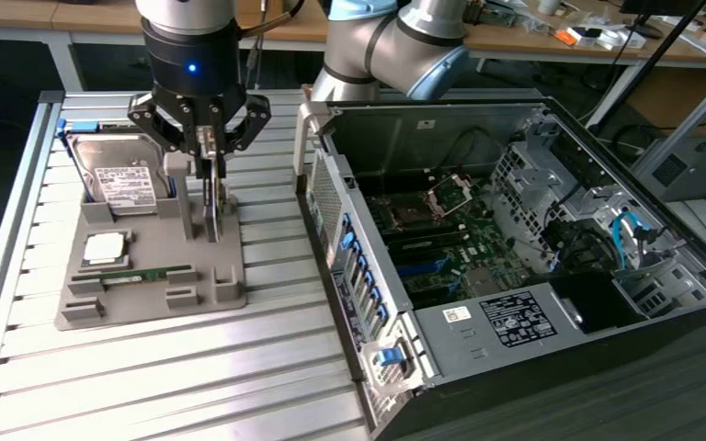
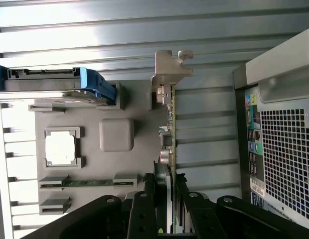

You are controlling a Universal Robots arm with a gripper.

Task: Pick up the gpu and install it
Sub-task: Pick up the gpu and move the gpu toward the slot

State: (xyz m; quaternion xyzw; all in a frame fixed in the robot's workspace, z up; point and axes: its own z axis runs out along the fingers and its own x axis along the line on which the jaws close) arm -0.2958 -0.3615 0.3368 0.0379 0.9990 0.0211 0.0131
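Wrist view: claw (image 2: 168,180) tight on the edge-on gpu (image 2: 170,118).

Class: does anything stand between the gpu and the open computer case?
Only the rear wall of the computer case, which faces the holder; the case is open on top. The gripper clamps the gpu.

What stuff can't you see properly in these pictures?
- gpu, exterior view: stands edge-on, its top hidden by the end effector.
- Hard drive, wrist view: cut off by the picture's edge.
- White label in the computer case, exterior view: writing too small to read.
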